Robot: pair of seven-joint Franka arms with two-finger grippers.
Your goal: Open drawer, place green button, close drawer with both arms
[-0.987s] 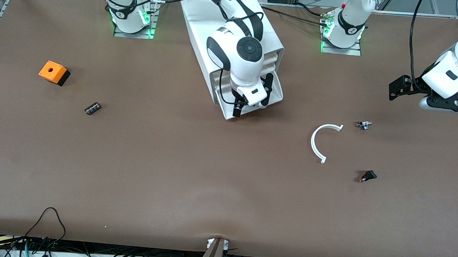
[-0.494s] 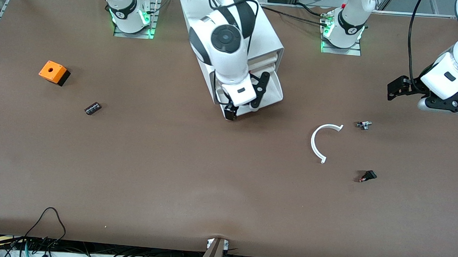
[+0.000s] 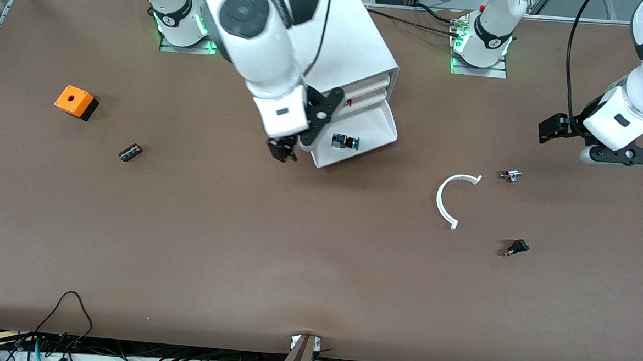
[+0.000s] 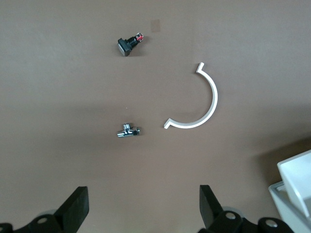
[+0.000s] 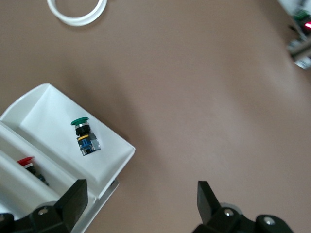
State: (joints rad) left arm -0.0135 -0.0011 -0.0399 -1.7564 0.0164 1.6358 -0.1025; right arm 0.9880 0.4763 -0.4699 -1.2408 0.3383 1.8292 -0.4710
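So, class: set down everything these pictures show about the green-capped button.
The button is a small push button with a round green cap, a black body with a silvery ring below the cap, and a blue rear part. It looks like plastic. It lies on its side on the floor of the open lowest drawer, which is white and pulled out from the cabinet. Nothing grips it; only the drawer touches it.
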